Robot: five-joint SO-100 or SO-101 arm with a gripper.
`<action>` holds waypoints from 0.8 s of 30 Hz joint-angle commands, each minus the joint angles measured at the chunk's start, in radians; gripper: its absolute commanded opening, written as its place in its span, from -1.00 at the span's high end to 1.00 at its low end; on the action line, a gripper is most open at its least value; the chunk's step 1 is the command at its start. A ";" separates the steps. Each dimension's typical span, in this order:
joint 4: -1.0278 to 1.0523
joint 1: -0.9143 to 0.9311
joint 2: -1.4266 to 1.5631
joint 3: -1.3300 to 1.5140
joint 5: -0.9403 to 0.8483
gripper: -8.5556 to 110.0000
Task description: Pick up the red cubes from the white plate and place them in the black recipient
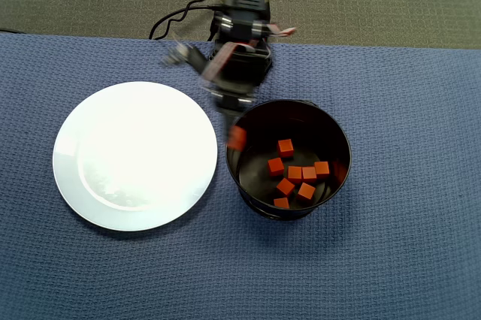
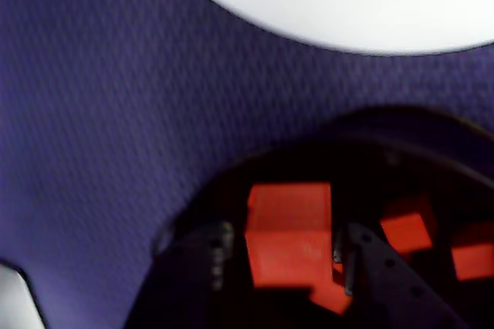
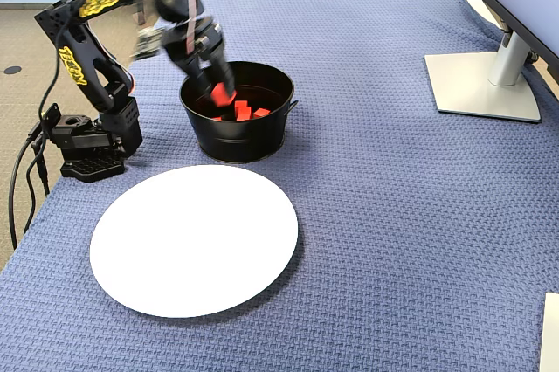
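the gripper (image 2: 289,267) holds one red cube (image 2: 289,232) between its two fingers, closed on it from both sides, right over the rim of the black pot (image 1: 255,198). in the wrist view the cube sits square to the fingers, one flat face toward the camera; it has no long axis, all sides look equal. in the overhead view this cube (image 1: 237,138) is blurred and hangs at the pot's left edge, on the side nearest the plate (image 1: 135,155).

inside the pot lie more cubes (image 1: 294,173), about seven that i can count from above, turned every way, gathered on the floor toward the middle and the lower right. the upper and left part of the floor is bare.

the plate has nothing on it. it lies just beside the pot, their edges very near (i cannot tell if they touch). around both there is only the blue cloth (image 3: 393,215), with much open room on the right in the fixed view, up to a monitor foot (image 3: 485,84) far off.

the cubes are matte orange-red with sharp edges, the pot shiny and dark, the plate glossy white.
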 commanded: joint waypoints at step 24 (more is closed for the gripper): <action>-0.233 0.249 0.657 0.848 -0.250 0.65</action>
